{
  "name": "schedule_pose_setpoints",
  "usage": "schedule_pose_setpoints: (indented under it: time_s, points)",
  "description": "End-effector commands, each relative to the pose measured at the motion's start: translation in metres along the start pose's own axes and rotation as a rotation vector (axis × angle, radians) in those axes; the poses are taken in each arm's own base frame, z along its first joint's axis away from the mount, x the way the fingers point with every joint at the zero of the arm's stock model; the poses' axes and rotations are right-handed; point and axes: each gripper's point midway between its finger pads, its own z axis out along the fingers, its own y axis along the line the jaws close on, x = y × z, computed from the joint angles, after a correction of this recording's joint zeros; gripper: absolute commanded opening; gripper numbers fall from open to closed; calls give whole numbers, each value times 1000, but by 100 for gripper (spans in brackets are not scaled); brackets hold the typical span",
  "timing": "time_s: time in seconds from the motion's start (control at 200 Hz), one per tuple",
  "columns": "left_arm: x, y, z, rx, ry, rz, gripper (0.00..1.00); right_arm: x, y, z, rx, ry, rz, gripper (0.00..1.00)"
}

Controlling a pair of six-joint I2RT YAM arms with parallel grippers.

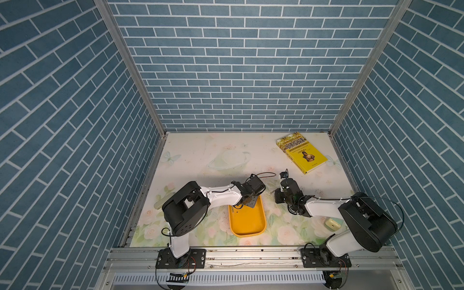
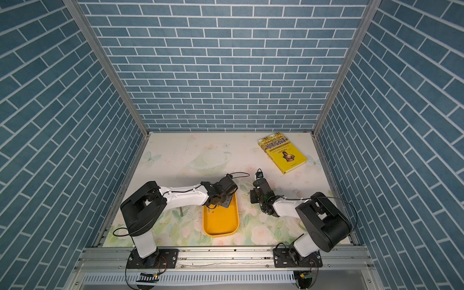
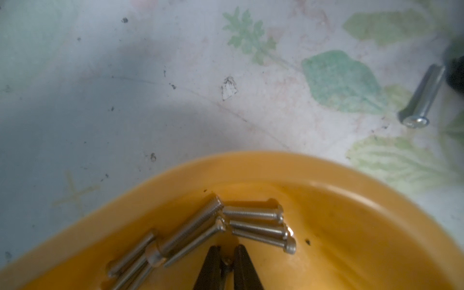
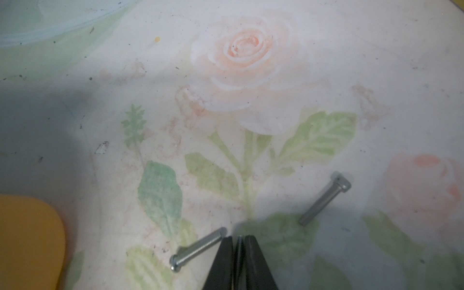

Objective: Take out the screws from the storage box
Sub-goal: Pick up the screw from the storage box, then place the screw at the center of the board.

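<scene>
Screws (image 3: pixel 252 214) crowd storage box (image 3: pixel 276 163); book (image 1: pixel 302 153) well apart.

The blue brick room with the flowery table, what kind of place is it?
Probably a robot test booth, not a real room. Two robot arms are bolted to a metal rail, the brick walls look like printed panels, and a storage box holding screws sits on the table.
</scene>
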Motion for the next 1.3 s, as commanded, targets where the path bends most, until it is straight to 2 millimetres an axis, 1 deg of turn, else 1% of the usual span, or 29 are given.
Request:
schedule_pose_setpoints:
  time_s: [0.0,0.125,0.29,0.36,0.425,0.47,0.535,0.675,0.74,0.83,0.925,1.035,1.165,1.295]
  points:
    - [101,30,33,-89,344,65,8,8,-2,-1,3,38,-28,15]
    - [106,29,36,-77,357,62,0,8,-3,-2,10,37,-31,15]
    - [107,28,36,-75,358,62,0,9,-3,-2,10,39,-31,15]
    - [102,28,34,-73,342,59,0,7,-3,-2,7,33,-30,15]
    - [90,25,28,-62,298,52,0,6,-3,-3,6,28,-28,15]
    - [76,21,20,-43,252,43,0,4,-2,-4,1,18,-30,14]
    - [52,15,4,-16,169,27,0,0,1,-8,-22,-5,-35,13]
    - [-3,8,-45,33,-31,-12,0,-13,9,-24,-75,-81,-50,14]
    - [-22,6,-67,62,-111,-30,0,-19,11,-34,-94,-114,-60,15]
    - [-38,7,-91,87,-200,-41,0,-27,12,-48,-112,-170,-68,18]
    - [-48,13,-111,86,-269,-62,0,-38,19,-64,-154,-228,-81,22]
    - [-51,24,-130,77,-334,-97,0,-51,31,-81,-219,-280,-90,23]
    - [-47,41,-147,54,-389,-141,0,-65,50,-96,-299,-319,-112,24]
    - [-39,61,-161,29,-425,-200,0,-78,71,-108,-346,-336,-138,24]
